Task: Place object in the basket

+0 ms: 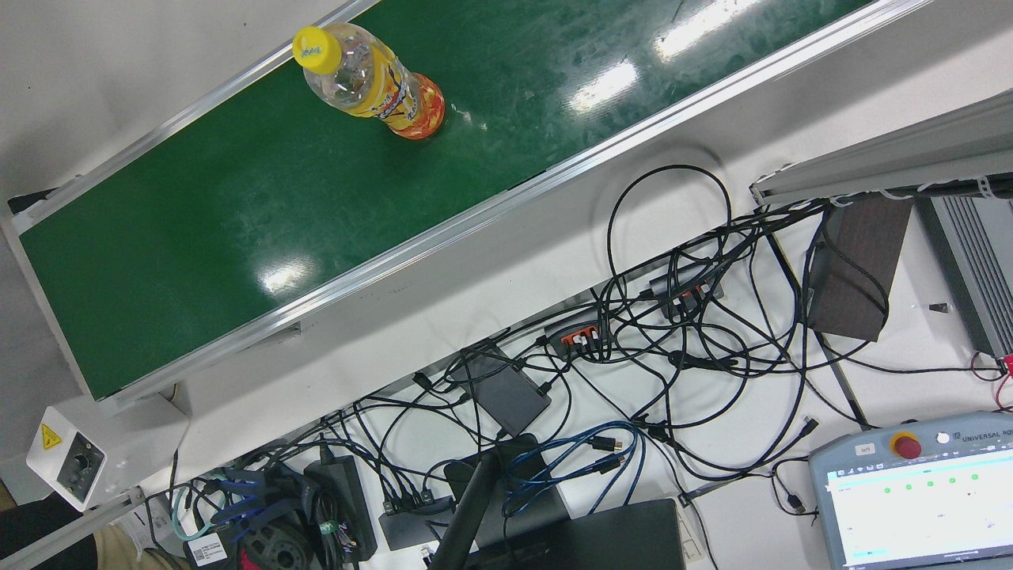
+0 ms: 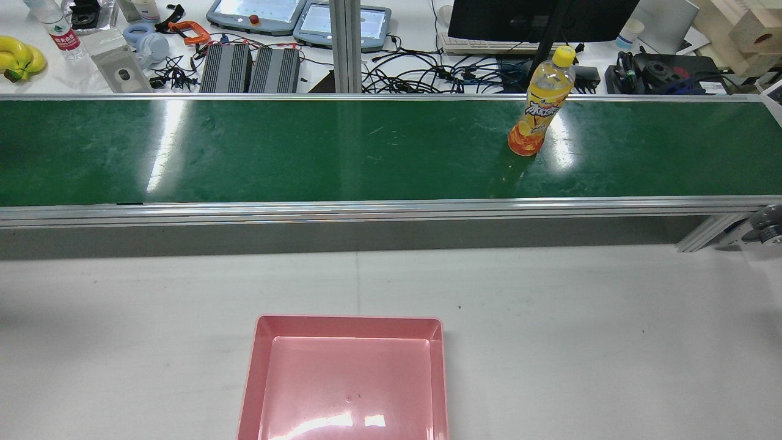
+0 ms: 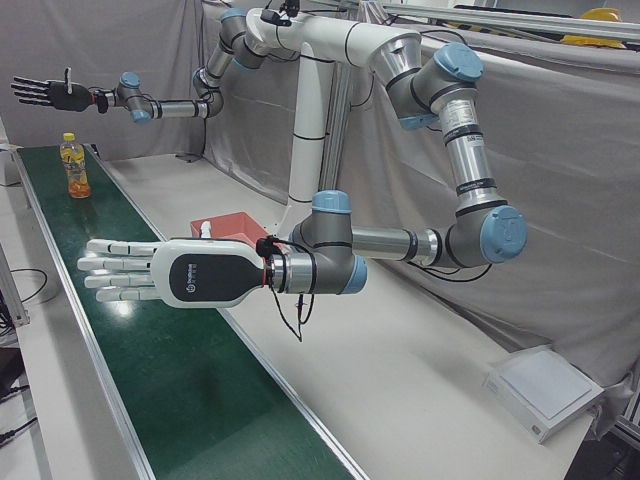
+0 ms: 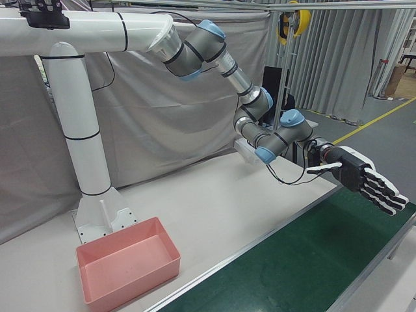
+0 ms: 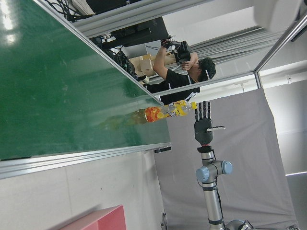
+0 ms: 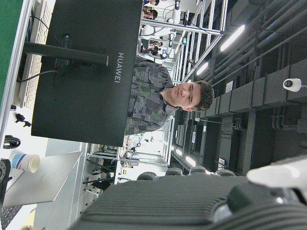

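The left hand's fingers [image 3: 108, 268] are stretched out straight and slightly apart, closed on nothing. The left hand [image 3: 165, 275] is held on edge in the air over the near stretch of the green conveyor belt [image 3: 180, 380], its white back facing the left-front camera. Behind it the wrist runs back to a blue-capped elbow, and the arm then rises to the white overhead mount. Far down the same belt, the right hand's fingers [image 3: 25, 90] are also spread and straight with nothing between them. The right hand [image 3: 45, 93] is held high, above and beyond the orange drink bottle [image 2: 540, 104], clear of it. The bottle stands upright on the belt with its yellow cap on, toward the right end in the rear view. The pink basket [image 2: 348, 319] sits on the white table [image 2: 580, 342] on the robot's side of the belt, well apart from the bottle and from both hands.
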### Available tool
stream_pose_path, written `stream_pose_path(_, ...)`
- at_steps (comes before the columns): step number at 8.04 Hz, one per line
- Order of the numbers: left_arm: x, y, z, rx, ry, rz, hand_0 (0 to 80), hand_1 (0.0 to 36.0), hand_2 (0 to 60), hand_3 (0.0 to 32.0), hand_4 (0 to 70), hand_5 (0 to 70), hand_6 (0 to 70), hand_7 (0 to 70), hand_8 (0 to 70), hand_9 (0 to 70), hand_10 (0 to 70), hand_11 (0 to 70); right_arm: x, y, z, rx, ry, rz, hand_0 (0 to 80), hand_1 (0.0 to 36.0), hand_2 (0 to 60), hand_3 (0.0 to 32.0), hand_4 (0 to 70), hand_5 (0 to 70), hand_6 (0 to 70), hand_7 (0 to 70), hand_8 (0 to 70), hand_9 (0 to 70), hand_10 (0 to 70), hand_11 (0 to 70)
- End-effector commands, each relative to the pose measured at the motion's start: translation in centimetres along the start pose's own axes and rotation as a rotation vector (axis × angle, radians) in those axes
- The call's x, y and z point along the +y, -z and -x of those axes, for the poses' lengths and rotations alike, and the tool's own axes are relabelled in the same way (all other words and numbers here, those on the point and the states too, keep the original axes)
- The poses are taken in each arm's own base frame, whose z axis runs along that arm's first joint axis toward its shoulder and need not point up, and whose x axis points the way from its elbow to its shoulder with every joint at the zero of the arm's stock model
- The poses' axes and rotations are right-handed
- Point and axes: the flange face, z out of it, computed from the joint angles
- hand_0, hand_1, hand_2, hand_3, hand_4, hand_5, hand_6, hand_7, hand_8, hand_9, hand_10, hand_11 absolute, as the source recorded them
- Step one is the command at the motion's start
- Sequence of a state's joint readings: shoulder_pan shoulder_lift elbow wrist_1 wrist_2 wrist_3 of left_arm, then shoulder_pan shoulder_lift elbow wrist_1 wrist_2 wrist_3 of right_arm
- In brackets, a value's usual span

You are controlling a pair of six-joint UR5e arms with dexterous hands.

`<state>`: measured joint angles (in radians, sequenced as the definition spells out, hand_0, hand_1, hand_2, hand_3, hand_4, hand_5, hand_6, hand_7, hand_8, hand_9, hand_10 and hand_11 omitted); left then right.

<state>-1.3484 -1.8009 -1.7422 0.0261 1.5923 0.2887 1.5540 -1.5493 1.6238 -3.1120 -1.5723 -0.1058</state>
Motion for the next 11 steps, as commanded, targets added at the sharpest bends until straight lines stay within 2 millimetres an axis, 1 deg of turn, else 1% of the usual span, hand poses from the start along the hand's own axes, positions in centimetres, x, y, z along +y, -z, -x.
stream_pose_path(1,0.02,0.00,0.00,0.000,0.000,0.000,62.2,9.2,0.0,0.0,0.0,12.8,0.0,0.6,0.0,0.0,1.4,4.3,-0.03,0.00,-0.01,0.000,0.000,0.000,0.0,0.0,0.0,0.0,0.0,0.0,0.0,0.0,0.0,0.0,0.0,0.0)
stream_pose_path(6,-0.05,0.01,0.02,0.000,0.000,-0.001,62.2,9.3,0.0,0.0,0.0,14.7,0.0,0.7,0.0,0.0,1.7,4.6,-0.03,0.00,-0.01,0.000,0.000,0.000,0.0,0.0,0.0,0.0,0.0,0.0,0.0,0.0,0.0,0.0,0.0,0.0)
stream_pose_path(9,-0.07,0.02,0.10,-0.001,0.001,-0.004,62.6,9.5,0.0,0.0,0.1,13.8,0.0,0.6,0.0,0.0,1.4,4.1,-0.10,-0.01,-0.09,0.002,0.000,-0.001,0.0,0.0,0.0,0.0,0.0,0.0,0.0,0.0,0.0,0.0,0.0,0.0)
stream_pose_path(11,-0.02,0.02,0.07,0.000,0.001,-0.004,62.4,9.7,0.0,0.0,0.1,14.6,0.0,0.8,0.0,0.0,1.9,4.9,-0.10,0.01,-0.01,0.000,0.000,-0.001,0.0,0.0,0.0,0.0,0.0,0.0,0.0,0.0,0.0,0.0,0.0,0.0)
